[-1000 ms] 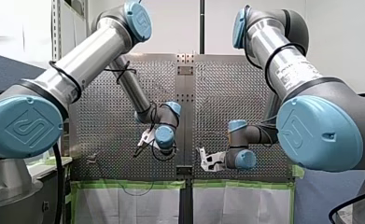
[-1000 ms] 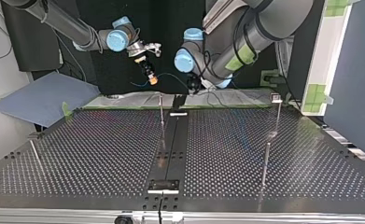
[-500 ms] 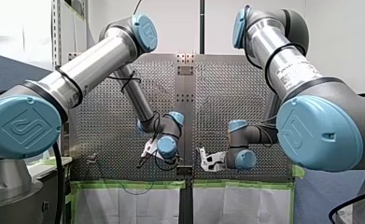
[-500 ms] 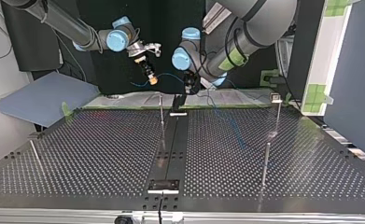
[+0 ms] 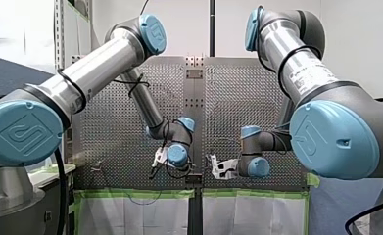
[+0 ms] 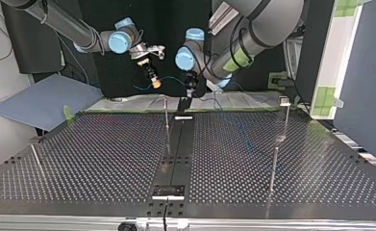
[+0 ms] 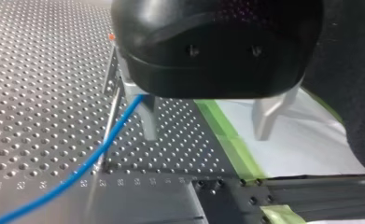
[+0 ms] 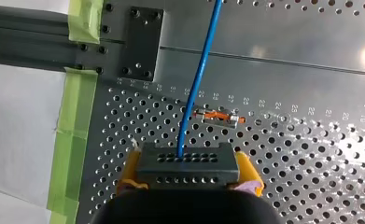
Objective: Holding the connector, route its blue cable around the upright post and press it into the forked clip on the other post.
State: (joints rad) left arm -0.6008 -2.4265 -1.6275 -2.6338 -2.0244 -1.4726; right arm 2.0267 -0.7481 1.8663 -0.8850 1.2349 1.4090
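While my right end effector [image 8: 188,171] clamps the dark, hole-dotted connector [image 8: 188,161] between yellow pads [image 8: 127,173], its blue cable [image 8: 196,88] runs ahead over the perforated metal surface [image 8: 311,154] and my left end effector [image 7: 207,121] gapes wide.

Left end effector [image 7: 206,134] fingers spread; right end effector [image 8: 188,169] clamped

Between yellow pads [image 8: 128,171], connector [image 8: 188,164] with blue cable [image 8: 197,81]
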